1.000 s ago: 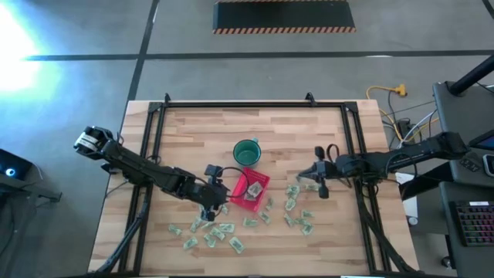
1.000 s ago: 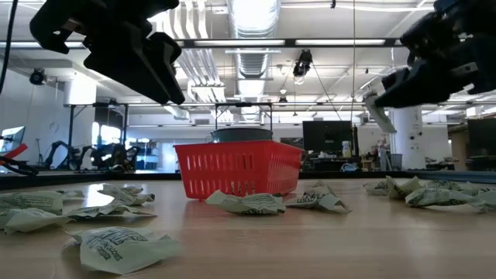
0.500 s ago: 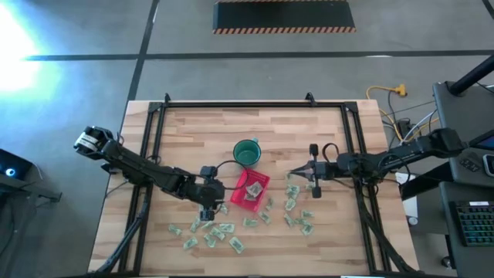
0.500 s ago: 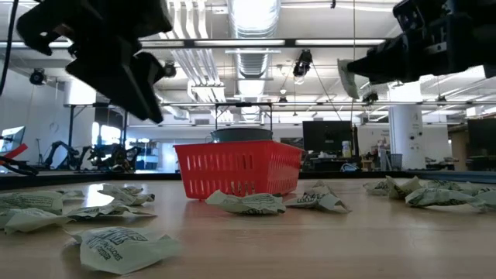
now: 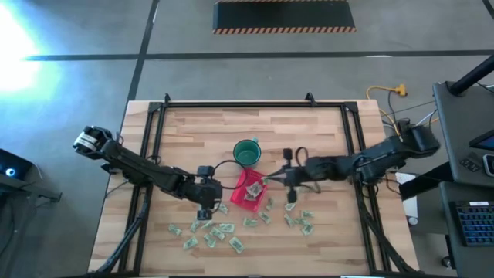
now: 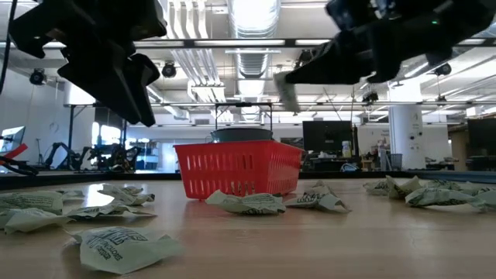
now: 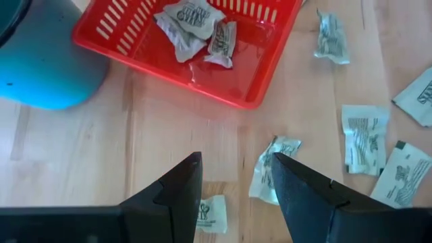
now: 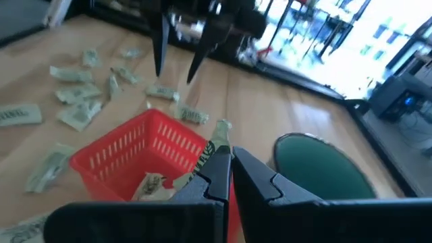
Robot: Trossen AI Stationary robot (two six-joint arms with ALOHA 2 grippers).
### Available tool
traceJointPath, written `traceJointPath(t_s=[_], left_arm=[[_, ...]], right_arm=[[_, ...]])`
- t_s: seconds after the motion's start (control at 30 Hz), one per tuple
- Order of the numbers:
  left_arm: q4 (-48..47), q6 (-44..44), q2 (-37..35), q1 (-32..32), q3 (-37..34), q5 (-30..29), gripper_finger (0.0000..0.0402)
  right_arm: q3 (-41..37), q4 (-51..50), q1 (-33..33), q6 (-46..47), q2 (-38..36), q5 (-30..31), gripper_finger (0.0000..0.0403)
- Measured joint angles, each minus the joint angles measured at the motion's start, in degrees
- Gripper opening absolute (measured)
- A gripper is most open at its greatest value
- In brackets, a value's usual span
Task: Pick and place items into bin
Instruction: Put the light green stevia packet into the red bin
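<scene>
The counter (image 5: 201, 131) is pale wood in jointed strips, smooth with a dull sheen. Just below the right claw (image 8: 228, 162), the bin (image 8: 121, 165) is glossy red slotted plastic. The packets (image 7: 362, 128) look like crinkled, printed matt wrapping. Both claws have matt black fingers (image 7: 179, 185).

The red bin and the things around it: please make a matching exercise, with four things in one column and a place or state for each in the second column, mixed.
Things
1. red bin
2. green cup
3. left claw
4. right claw

Places or states
A. shut on a wrapped packet, above the bin's edge
B. open above loose packets on the table
C. holds a few packets
D. stands upright beside the bin

Pairs: 1-C, 2-D, 3-B, 4-A
</scene>
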Motion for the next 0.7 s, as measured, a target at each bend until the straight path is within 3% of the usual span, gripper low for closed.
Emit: traceJointPath(t_s=[0.37, 0.7], left_arm=[[-1.38, -0.07, -1.35, -0.2, -0.15, 0.0, 0.0162], [-1.22, -0.22, -1.68, -0.61, -0.21, -0.11, 0.0162]], right_arm=[[11.08, -7.95, -1.49, -0.98, 12.26, -0.25, 0.0009], [11.37, -10.15, -1.84, 0.44, 12.63, -4.51, 0.0021]])
